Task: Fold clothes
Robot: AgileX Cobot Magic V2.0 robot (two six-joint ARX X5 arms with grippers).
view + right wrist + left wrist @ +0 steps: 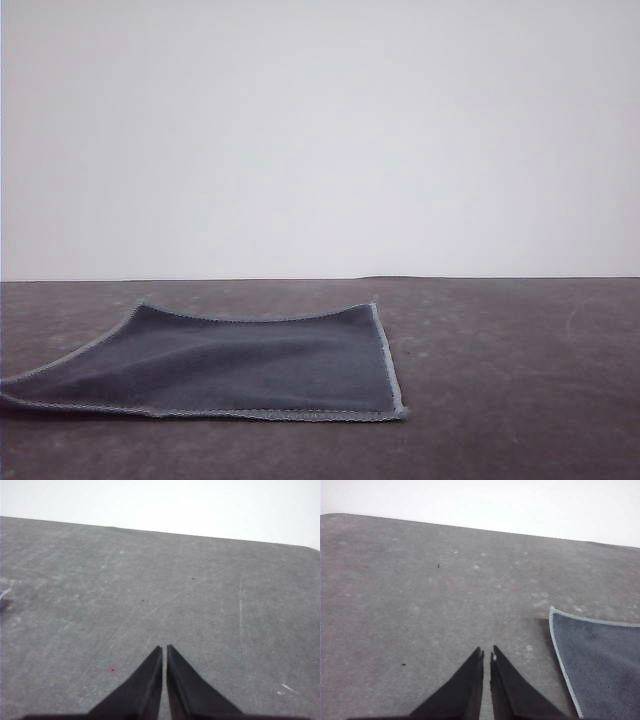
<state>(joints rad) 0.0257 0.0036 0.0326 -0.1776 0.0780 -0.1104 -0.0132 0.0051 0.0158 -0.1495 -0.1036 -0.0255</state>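
The cloth (pixel 230 365) lies spread flat on the table (pixel 520 380), dark grey face up, with its light stitched edging showing all round. No fold has been made, so by the look of it the whole task remains: a corner or edge has to be picked up and carried across.

In the front view the cloth sits left of centre and close to the near edge of the table; its far edge sags slightly in the middle (a soft ripple, not a crease).

The left gripper (pixel 486 655) hangs over bare table with its jaws closed, tips nearly touching and holding nothing. The cloth's nearest corner lies just beside it, apart from the tips.

The right gripper (pixel 164 648) also has closed, empty jaws, over bare, scratched table.
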